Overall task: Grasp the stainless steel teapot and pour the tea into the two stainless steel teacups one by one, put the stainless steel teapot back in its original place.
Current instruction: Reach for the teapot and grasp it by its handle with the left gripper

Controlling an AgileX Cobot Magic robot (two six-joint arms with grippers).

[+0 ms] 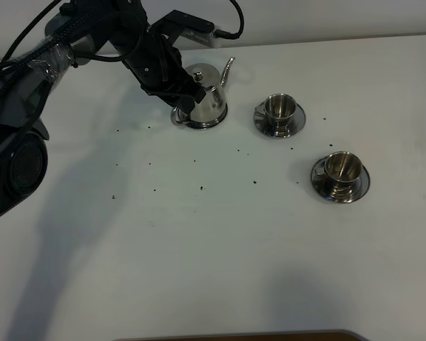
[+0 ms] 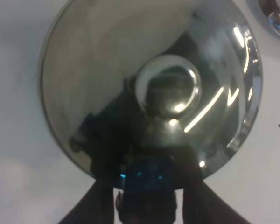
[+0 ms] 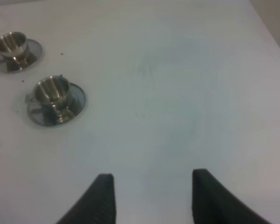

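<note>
While the left gripper is hanging right behind the stainless steel teapot, its jaws are standing partly open, with one dark finger going down each side of the loop handle. Honestly can't tell if the pads are touching the handle or just sitting beside it, since the wrist view is all blurry reflections down there.

The pot itself is standing upright on the white table, towards the far left part of it in the high view. Its lid is lying shut with the little knob facing the wrist camera, and the thin spout is curving up and pointing away from the gripper, towards the back edge.

Going outward, one stainless steel teacup is sitting on its saucer just right of the pot on the spout side, near but not touching. The other teacup is sitting on a saucer of its own, further right and closer to the front, apart from the first. Both are standing upright; can't tell what's inside them. Small dark specks are lying scattered over the table in front of the pot and around the cups.

The right gripper is hovering over bare table, well apart from both cups, with its jaws partly open and gripping nothing.
</note>
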